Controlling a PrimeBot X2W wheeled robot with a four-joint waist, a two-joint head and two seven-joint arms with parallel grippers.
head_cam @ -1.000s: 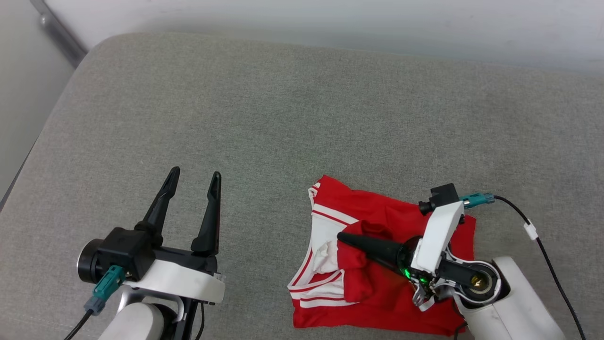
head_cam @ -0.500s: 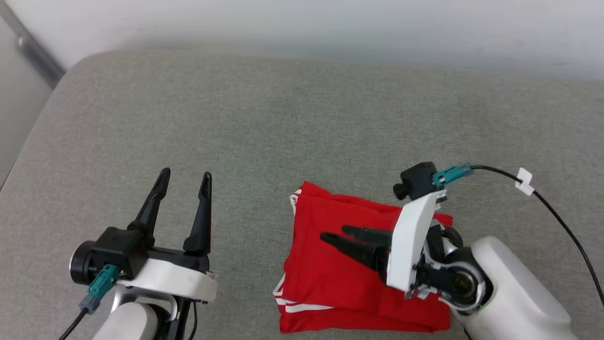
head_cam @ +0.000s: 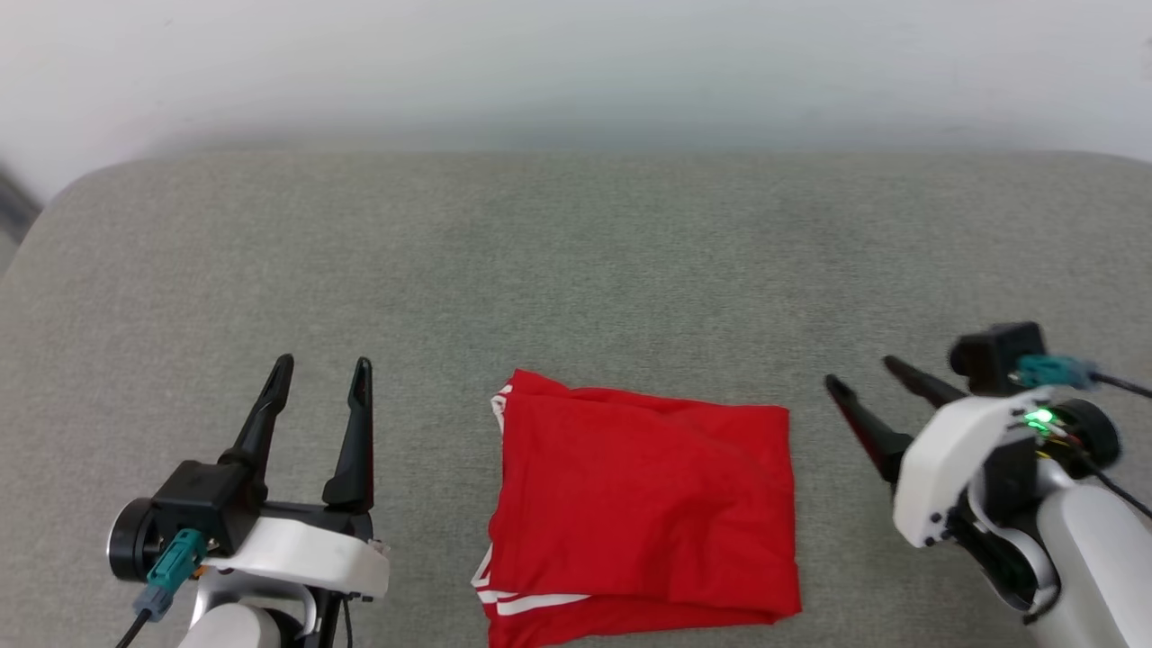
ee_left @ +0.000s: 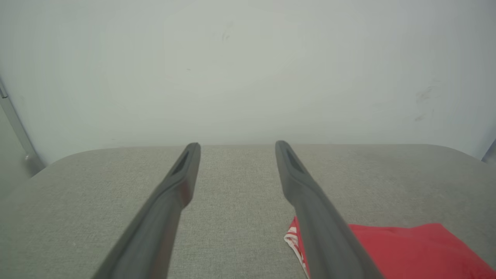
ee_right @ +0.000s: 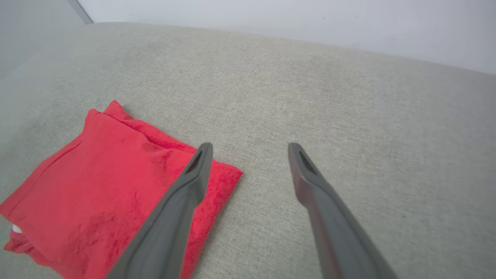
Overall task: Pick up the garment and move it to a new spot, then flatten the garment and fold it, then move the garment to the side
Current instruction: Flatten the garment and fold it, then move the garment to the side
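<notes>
One grey cushion point(head_cam: 576, 270) spans the frame. Lower centre, the folded red garment point(head_cam: 643, 504) lies flat; it looks soft, light, prone to unfolding, so best pinched through all layers at an edge. Left gripper point(head_cam: 322, 364), lower left, and right gripper point(head_cam: 859, 371), lower right, gape empty.

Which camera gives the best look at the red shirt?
The head view: the whole folded shirt lies unobstructed on the cushion. The left wrist view catches one corner beside a finger; the right wrist view shows most, partly behind a finger and cropped.
</notes>
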